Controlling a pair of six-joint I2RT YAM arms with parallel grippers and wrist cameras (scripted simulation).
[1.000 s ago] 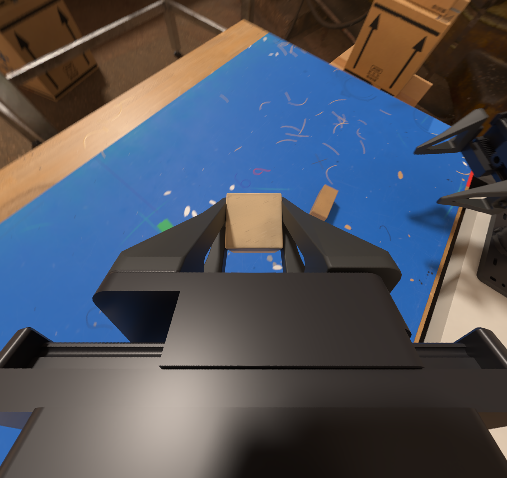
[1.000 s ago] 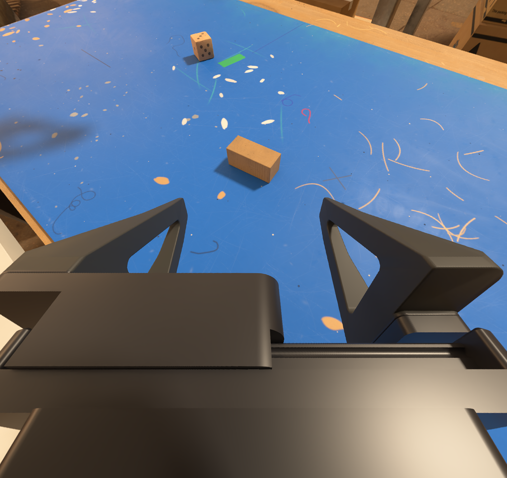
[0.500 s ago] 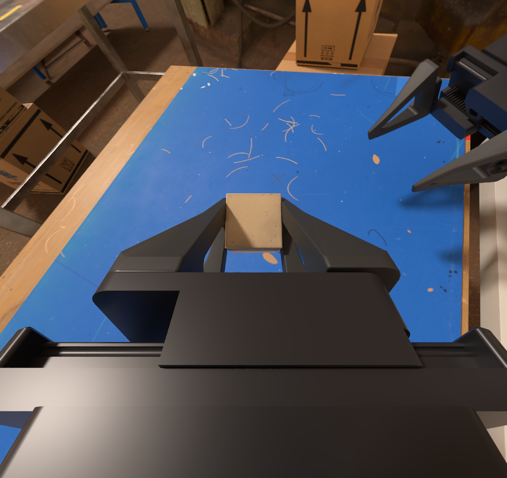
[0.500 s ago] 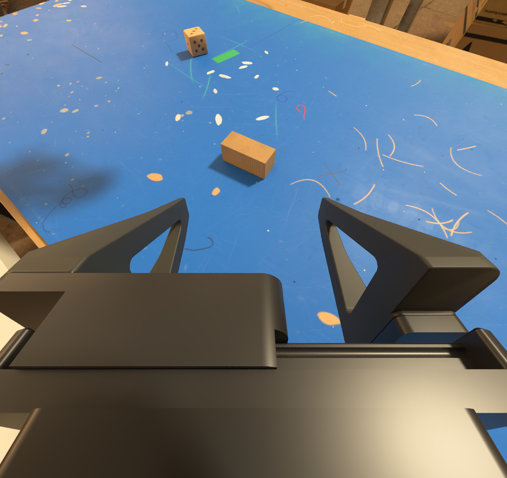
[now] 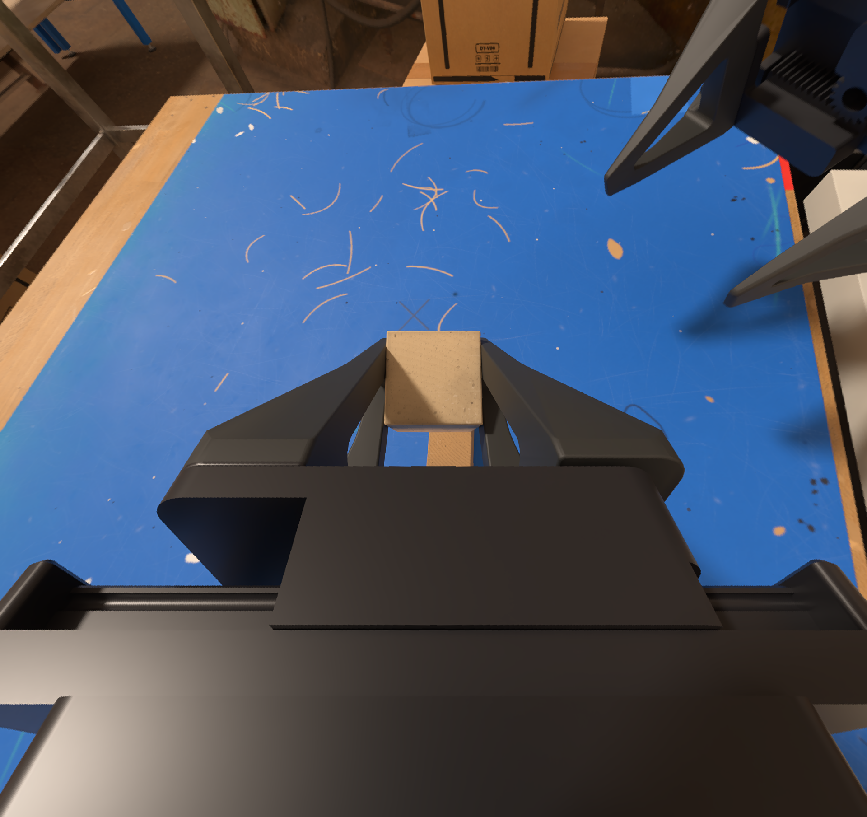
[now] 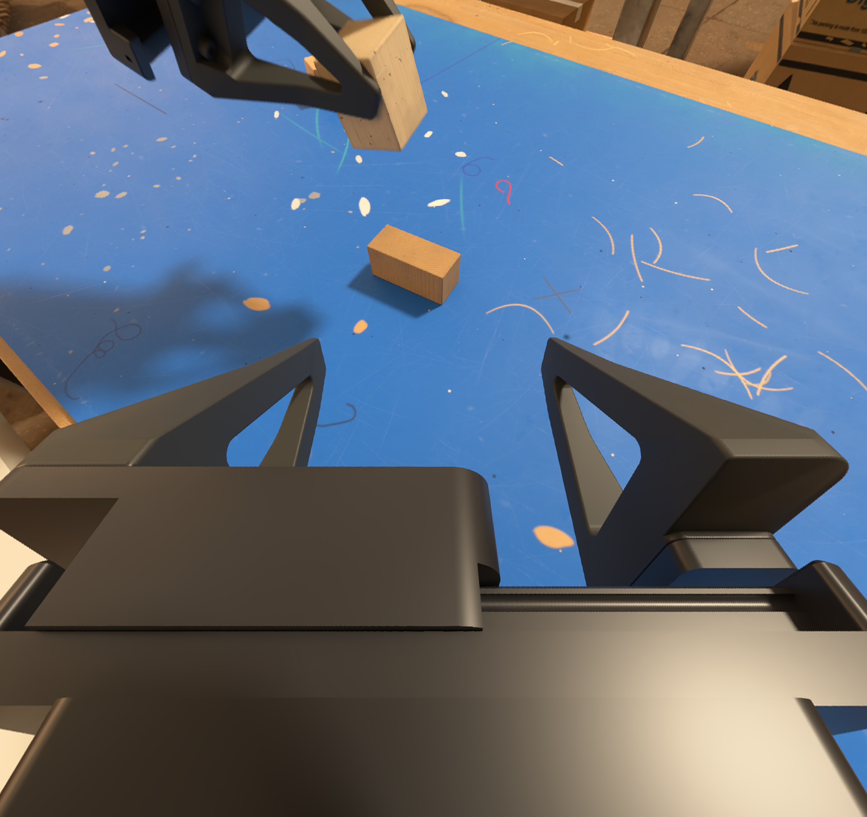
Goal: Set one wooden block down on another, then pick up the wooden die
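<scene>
My left gripper [image 5: 433, 345] is shut on a pale wooden block [image 5: 433, 379] and holds it above the blue mat [image 5: 234, 372]. A darker brown block [image 6: 413, 262] lies flat on the mat; a sliver of it shows under the held block in the left wrist view [image 5: 448, 449]. In the right wrist view the left gripper [image 6: 370, 90] and its pale block [image 6: 387, 86] hang high, beyond the brown block. My right gripper [image 6: 431, 348] is open and empty, short of the brown block. The wooden die [image 6: 314, 66] is mostly hidden behind a left finger.
The mat lies on a wooden table with a bare wood border [image 5: 94, 241]. A cardboard box [image 5: 492, 11] stands beyond the far edge. The right gripper [image 5: 666, 245] hovers at the mat's right side. A white surface [image 5: 840, 212] adjoins that edge.
My left gripper has swung round with the pale block to above the brown block, entering the right wrist view and covering the die. The right gripper stays open, nearly still.
</scene>
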